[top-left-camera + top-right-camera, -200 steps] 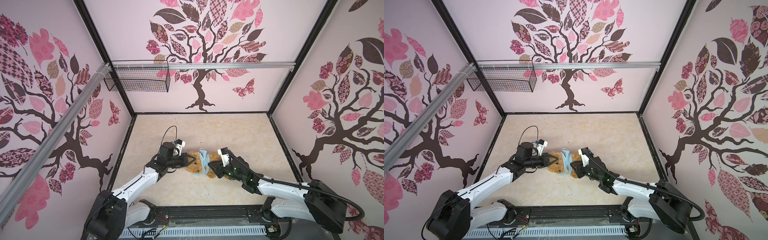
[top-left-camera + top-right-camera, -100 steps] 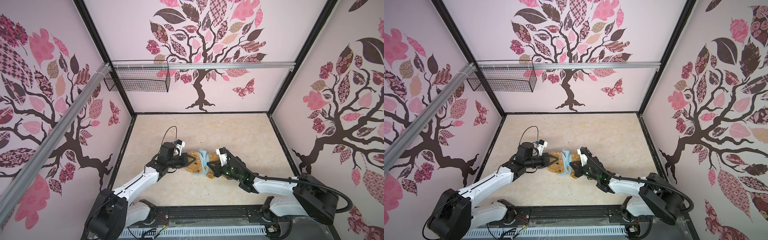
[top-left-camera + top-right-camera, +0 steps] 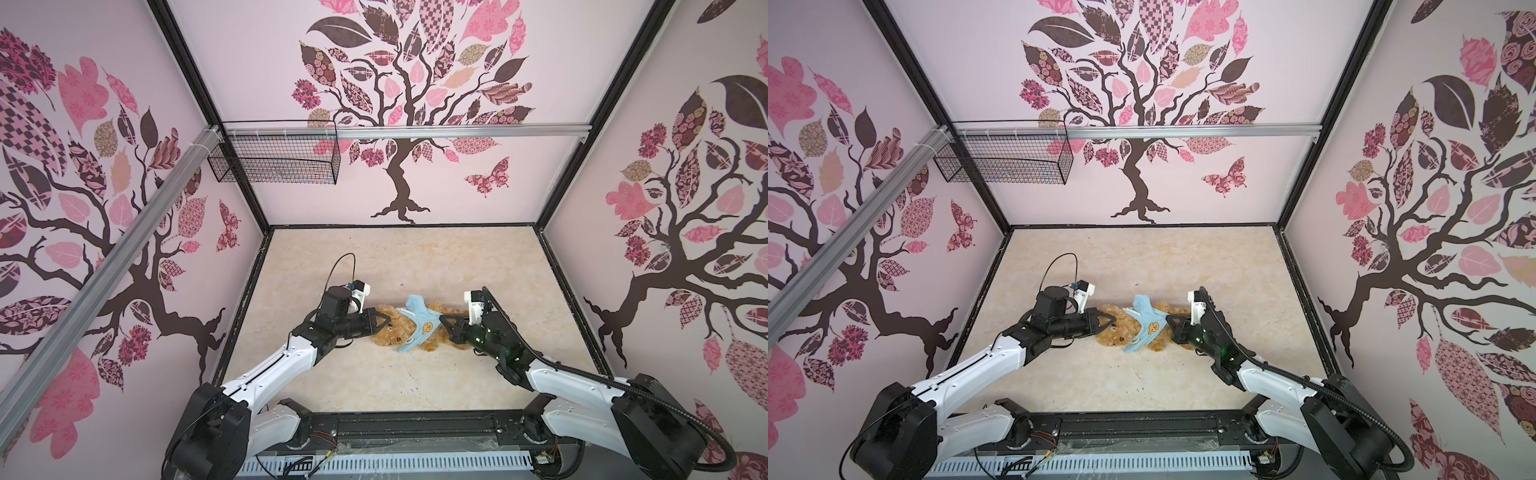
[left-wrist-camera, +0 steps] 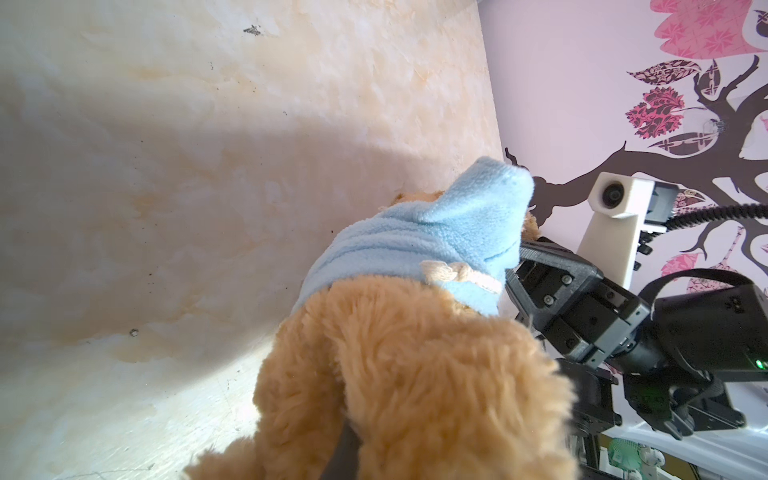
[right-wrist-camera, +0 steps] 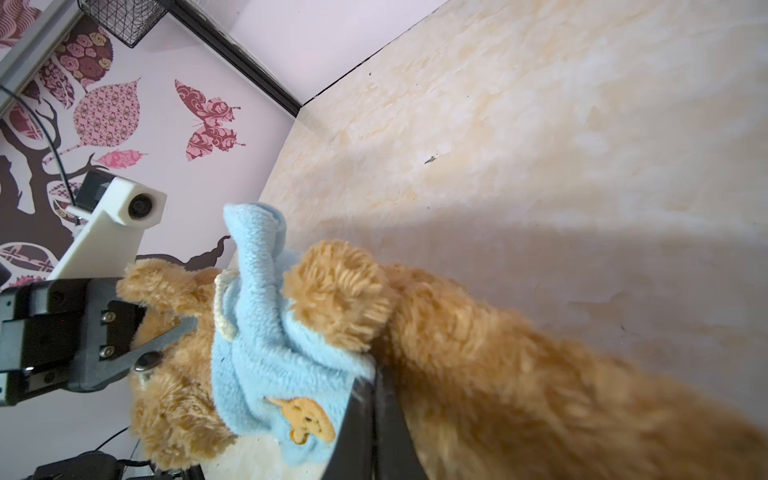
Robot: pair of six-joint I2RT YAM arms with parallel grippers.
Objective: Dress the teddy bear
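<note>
- Golden-brown plush, the teddy bear (image 3: 390, 334) lies near the middle of the beige table (image 3: 415, 257), head left, legs right.
- Its light-blue shirt (image 3: 419, 322) sits bunched around the chest, hood sticking up.
- My left gripper (image 3: 383, 323) is clamped on fur at the bear's ear.
- My right gripper (image 3: 445, 321) has fingers pressed together, pinching the shirt's hem.

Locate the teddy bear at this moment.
In both top views the teddy bear lies near the middle, between the left gripper and right gripper, light-blue shirt around its body.
</note>
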